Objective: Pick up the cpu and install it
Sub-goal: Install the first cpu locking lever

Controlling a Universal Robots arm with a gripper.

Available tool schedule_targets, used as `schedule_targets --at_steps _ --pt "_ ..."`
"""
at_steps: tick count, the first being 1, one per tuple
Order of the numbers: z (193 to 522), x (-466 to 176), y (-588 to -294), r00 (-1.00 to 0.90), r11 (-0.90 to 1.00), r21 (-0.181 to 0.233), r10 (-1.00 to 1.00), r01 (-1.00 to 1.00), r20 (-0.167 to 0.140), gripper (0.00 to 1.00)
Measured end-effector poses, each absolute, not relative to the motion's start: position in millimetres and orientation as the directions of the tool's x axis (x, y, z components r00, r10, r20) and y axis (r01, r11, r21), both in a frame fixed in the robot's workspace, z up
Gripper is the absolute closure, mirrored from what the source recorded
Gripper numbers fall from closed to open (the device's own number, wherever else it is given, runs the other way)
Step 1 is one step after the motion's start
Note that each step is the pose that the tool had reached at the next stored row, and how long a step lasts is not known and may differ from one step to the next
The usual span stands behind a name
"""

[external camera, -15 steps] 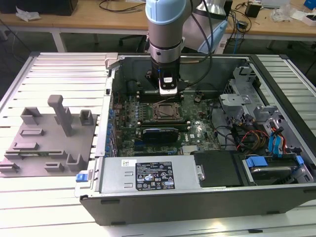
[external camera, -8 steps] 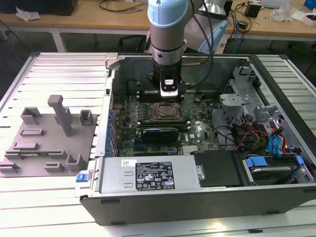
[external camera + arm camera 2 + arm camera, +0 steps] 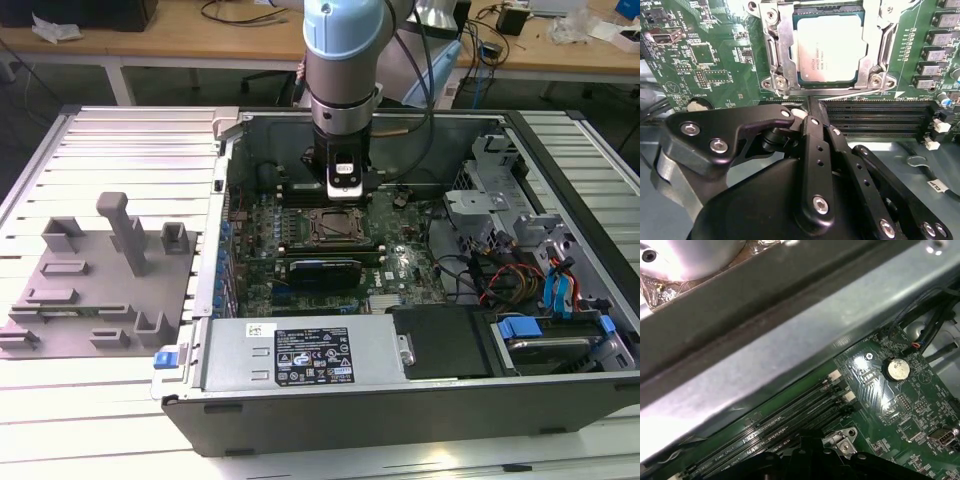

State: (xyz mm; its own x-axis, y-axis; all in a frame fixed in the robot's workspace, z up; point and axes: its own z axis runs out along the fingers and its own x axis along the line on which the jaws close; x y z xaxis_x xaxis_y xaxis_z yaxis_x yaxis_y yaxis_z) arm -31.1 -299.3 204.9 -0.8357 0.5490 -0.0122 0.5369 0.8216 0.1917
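The cpu, a flat square chip with a silvery-white top and a thin dark rim, lies flat inside the metal-framed socket on the green motherboard. My gripper hovers just beside the socket, over the memory slots. Its black fingers come together at the tips with nothing between them. In the exterior view the gripper hangs inside the open computer case, just behind the socket.
The case wall runs close behind the gripper. A coin battery sits on the board. Drive bays and cables fill the exterior view's right. A grey fixture tray lies on the exterior view's left, and the power supply is in front.
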Motion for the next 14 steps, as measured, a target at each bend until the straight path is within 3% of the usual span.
schedule_targets --at_steps 14 --pt "209.4 -31.1 -295.2 -0.836 0.825 0.176 0.549 0.537 -0.023 0.89"
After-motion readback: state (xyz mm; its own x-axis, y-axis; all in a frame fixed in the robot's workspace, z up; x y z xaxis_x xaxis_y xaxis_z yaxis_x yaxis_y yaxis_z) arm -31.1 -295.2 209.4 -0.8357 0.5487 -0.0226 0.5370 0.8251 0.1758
